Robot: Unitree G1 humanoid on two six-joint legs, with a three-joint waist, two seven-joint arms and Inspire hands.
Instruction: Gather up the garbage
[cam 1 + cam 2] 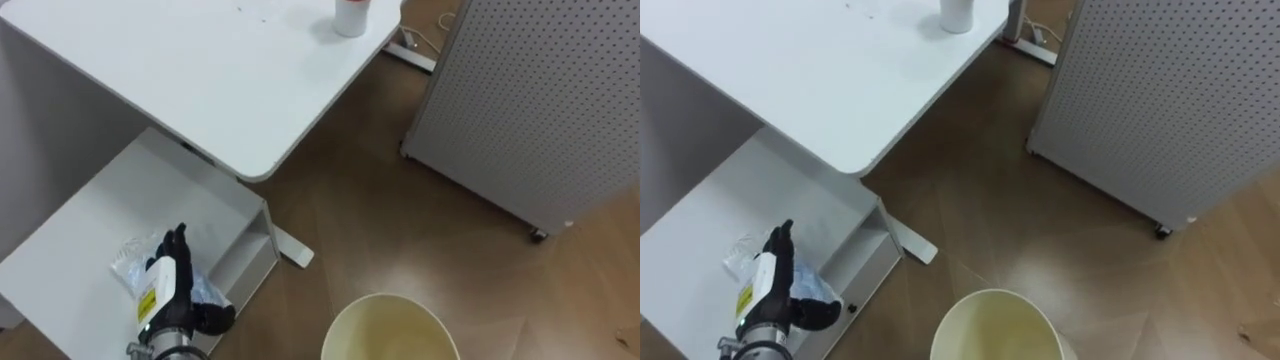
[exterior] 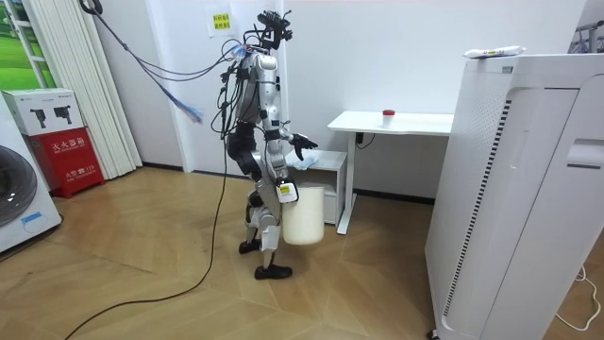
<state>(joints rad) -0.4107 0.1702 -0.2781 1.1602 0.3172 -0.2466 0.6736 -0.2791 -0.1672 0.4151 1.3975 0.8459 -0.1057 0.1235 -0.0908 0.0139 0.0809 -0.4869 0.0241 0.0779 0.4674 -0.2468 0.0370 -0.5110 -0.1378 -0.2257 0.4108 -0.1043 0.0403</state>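
Observation:
A crumpled clear plastic wrapper [image 1: 128, 262] lies on the low white shelf [image 1: 90, 215] under the desk. My left hand [image 1: 170, 285] lies over the wrapper with straight fingers pointing away from me and the thumb out to the right; part of the wrapper is hidden beneath it. A cream waste bin [image 1: 345, 318] hangs open-topped from my right hand, off the floor, just in front of me, right of the shelf. In the room view I stand bent slightly toward the shelf, with my right hand [image 2: 286, 194] down, holding the bin [image 2: 304, 222].
The white desk [image 1: 200, 80] overhangs the shelf and carries a red-and-white cup [image 1: 350, 15] at its far edge. A white perforated panel on castors [image 1: 540, 100] stands to the right. Brown wooden floor [image 1: 400, 230] lies between them.

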